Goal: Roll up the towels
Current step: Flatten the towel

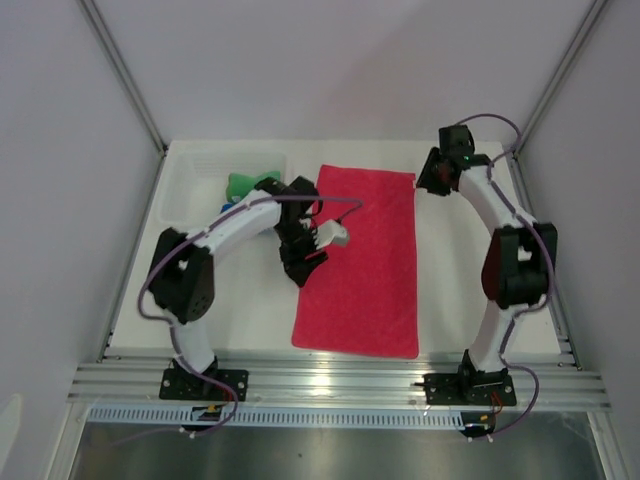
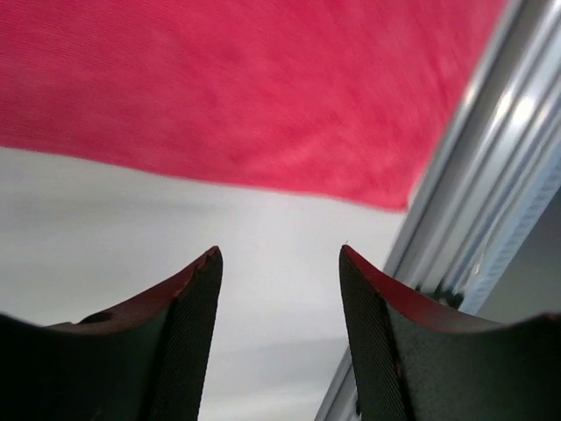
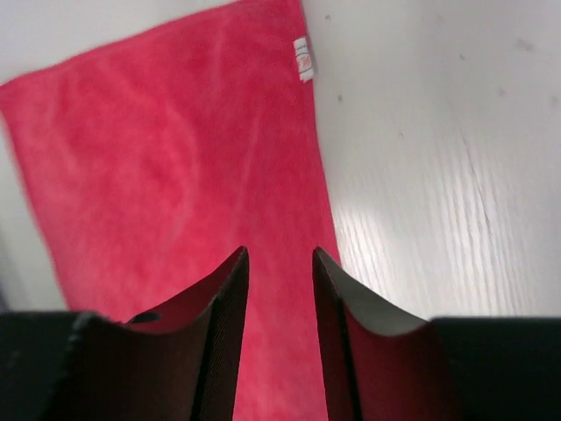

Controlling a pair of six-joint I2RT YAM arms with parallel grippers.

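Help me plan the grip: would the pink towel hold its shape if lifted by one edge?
Probably flop: the pink towel lies spread flat and thin on the table, like soft cloth. Its fuzzy surface suggests it is light and unlikely to slip from a pinch. Pushed, it would likely bunch rather than slide.

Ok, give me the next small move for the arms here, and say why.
Probably bring the right gripper back to the near right corner of the pink towel and pinch it. The towel lies flat and unrolled, the left gripper and the right gripper both stand open and empty, and the right one hangs by the far end, away from the near end, where a roll could start.
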